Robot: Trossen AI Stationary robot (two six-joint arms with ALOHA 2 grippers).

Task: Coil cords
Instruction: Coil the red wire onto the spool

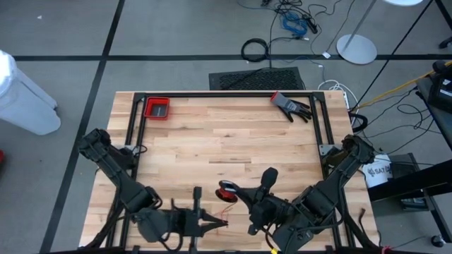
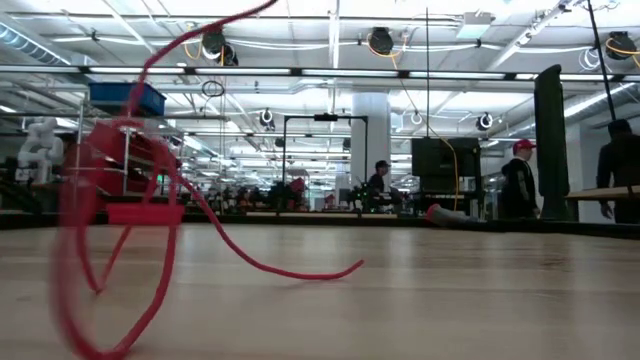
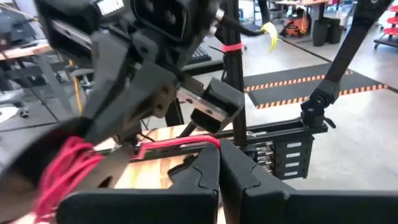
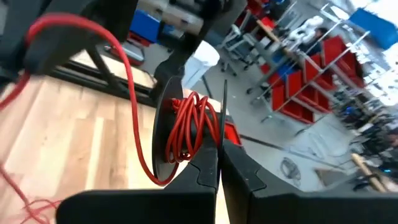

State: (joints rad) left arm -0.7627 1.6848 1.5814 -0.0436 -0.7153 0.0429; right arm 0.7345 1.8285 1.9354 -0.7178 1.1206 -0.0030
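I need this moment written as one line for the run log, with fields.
task: coil cords | red cord: partly wound on black disc | right gripper: jaws shut on disc | left gripper: jaws shut on cord

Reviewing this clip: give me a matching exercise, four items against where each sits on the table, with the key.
Things:
1. red cord
2. red tray
3. glove
4. left gripper

Places:
A. far right corner of the table
B. near edge, pointing towards the right arm
C. far left corner of the table
D. near the middle front, wound on a black disc at the right gripper

Pairs: 1-D, 2-C, 3-A, 4-B
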